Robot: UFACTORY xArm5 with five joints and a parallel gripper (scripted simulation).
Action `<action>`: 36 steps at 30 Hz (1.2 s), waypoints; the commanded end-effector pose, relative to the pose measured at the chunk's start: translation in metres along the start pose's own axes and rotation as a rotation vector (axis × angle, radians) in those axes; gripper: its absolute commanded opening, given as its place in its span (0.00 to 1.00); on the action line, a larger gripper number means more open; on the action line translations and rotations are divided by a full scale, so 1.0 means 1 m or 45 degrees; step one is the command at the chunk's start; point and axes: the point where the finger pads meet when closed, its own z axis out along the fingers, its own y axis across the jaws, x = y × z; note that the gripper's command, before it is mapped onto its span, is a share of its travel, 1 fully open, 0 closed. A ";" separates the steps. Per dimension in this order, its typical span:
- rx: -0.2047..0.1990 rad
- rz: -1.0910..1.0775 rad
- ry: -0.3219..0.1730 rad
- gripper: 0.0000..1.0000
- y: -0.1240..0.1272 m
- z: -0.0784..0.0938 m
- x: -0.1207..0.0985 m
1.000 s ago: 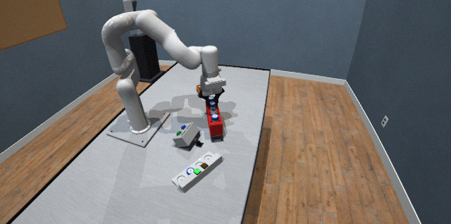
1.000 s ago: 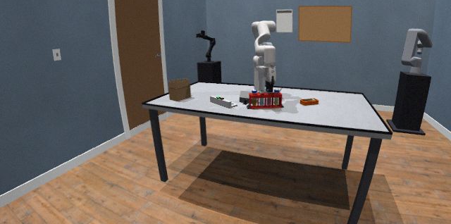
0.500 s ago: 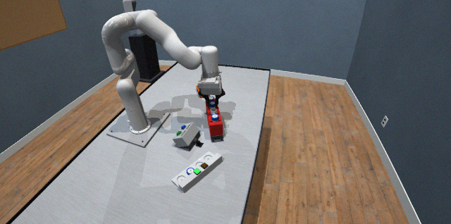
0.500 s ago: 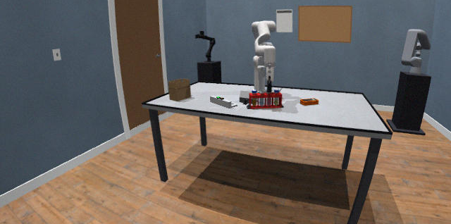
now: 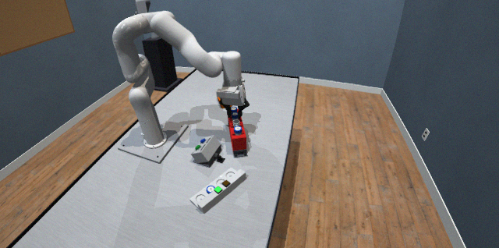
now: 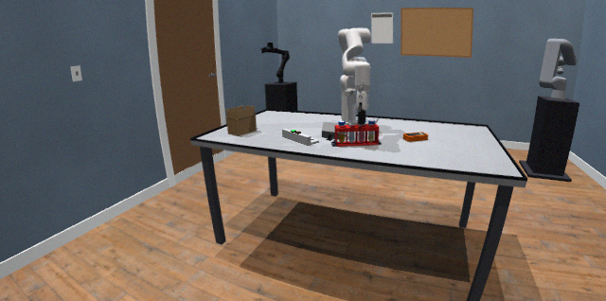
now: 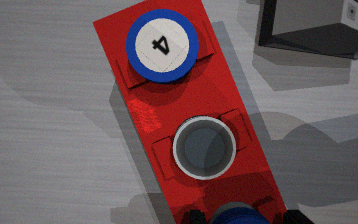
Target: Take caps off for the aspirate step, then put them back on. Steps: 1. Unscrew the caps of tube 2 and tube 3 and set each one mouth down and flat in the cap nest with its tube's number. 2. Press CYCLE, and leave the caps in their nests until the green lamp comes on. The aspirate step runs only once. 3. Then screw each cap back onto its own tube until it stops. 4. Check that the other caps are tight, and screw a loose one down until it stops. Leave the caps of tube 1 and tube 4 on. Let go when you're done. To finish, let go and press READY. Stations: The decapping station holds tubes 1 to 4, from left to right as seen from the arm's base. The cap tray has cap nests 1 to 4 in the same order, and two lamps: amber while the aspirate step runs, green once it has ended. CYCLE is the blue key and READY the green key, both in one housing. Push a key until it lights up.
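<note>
The blue cap (image 7: 237,214) sits on its tube in the red decapping station (image 7: 155,107), mid-desk (image 5: 97,201), and the gripper (image 7: 240,218) straddles it, jaws slackened, gripping nothing. Next along, one tube (image 7: 204,147) stands uncapped; beyond it, cap 4 (image 7: 162,45) is on. A green lamp (image 5: 217,189) glows on the cap tray (image 5: 203,202).

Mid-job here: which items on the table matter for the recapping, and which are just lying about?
Job: decapping station, cap tray, blue cap in its nest, key housing, gripper.
Lying about: cardboard box, orange device.
</note>
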 end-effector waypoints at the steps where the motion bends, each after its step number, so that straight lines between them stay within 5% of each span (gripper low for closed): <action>1: 0.007 0.000 -0.003 0.46 -0.002 -0.002 -0.001; 5: 0.007 0.000 -0.003 0.46 -0.002 -0.002 -0.001; 36: 0.008 -1.375 0.001 0.46 -0.002 -0.003 -0.001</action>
